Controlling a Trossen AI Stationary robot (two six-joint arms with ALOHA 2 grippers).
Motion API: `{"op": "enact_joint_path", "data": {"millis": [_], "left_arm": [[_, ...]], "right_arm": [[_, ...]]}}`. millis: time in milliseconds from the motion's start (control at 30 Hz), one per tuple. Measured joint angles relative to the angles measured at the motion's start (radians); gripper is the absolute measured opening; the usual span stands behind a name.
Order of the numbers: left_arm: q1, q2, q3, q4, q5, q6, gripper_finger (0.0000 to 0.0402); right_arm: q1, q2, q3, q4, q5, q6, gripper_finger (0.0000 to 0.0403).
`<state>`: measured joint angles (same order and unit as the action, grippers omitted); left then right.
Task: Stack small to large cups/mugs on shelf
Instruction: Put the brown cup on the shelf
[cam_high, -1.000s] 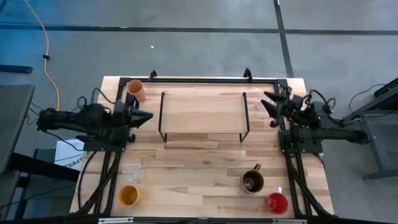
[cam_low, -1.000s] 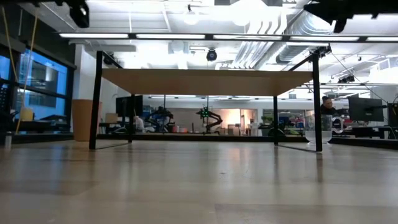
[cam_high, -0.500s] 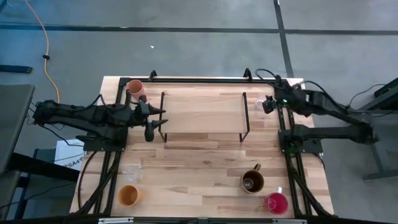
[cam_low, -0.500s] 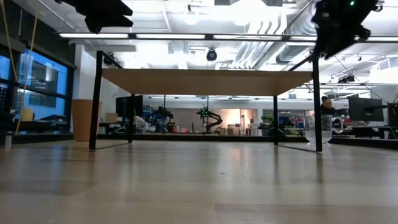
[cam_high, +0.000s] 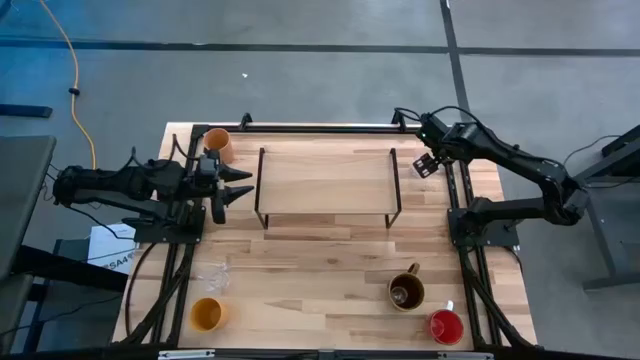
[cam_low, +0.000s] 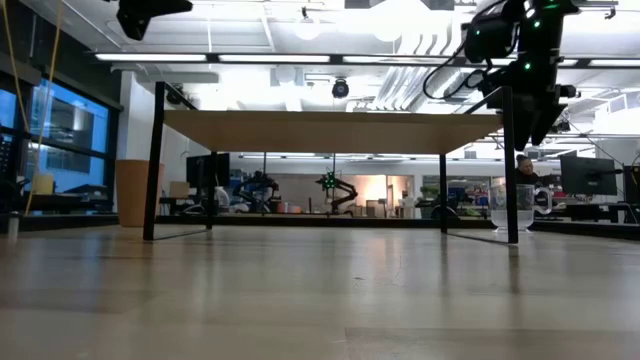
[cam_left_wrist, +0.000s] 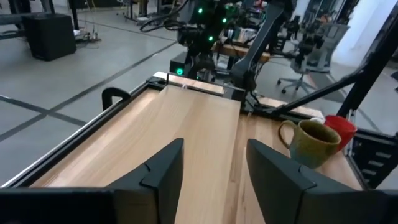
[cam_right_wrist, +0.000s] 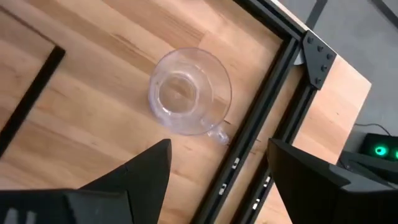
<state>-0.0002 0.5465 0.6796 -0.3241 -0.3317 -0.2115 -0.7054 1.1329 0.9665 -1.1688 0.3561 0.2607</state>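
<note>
Right claw (cam_right_wrist: 214, 180) open, seemingly above clear glass mug (cam_right_wrist: 189, 99), beside shelf (cam_high: 325, 180)

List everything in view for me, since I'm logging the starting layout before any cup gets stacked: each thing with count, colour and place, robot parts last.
Shelf: one, black frame with light wood top, far middle of the table, nothing on it.
Peach tumbler: one, peach, far left corner.
Clear glass mugs: two, clear; one by the shelf's right end, one near left.
Yellow-orange cup: one, near left corner.
Brown handled mug: one, brown, near right.
Red-pink cup: one, near right corner.
Table: one, light wood.
Left gripper: open, left of the shelf.
Right gripper: open, above the far clear mug.
</note>
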Motion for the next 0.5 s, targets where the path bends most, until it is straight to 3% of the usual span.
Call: {"op": "enact_joint_path", "data": {"millis": [133, 267, 400, 500], "left_arm": [[0.000, -0.035, 0.000, -0.026, -0.002, -0.003, 0.0159], [0.000, -0.039, 0.000, -0.049, -0.098, -0.006, 0.0159], [0.000, -0.025, 0.000, -0.065, -0.124, -0.006, 0.0159], [0.000, -0.021, 0.000, -0.067, -0.085, -0.006, 0.0159]], "right_arm": [[-0.015, -0.017, 0.000, 0.065, 0.000, -0.019, 0.0257], [-0.009, -0.101, 0.000, 0.171, -0.007, -0.046, 0.0257], [0.031, -0.229, 0.000, 0.339, -0.121, -0.084, 0.0257], [0.081, -0.327, 0.000, 0.485, -0.233, -0.123, 0.0256]]}}
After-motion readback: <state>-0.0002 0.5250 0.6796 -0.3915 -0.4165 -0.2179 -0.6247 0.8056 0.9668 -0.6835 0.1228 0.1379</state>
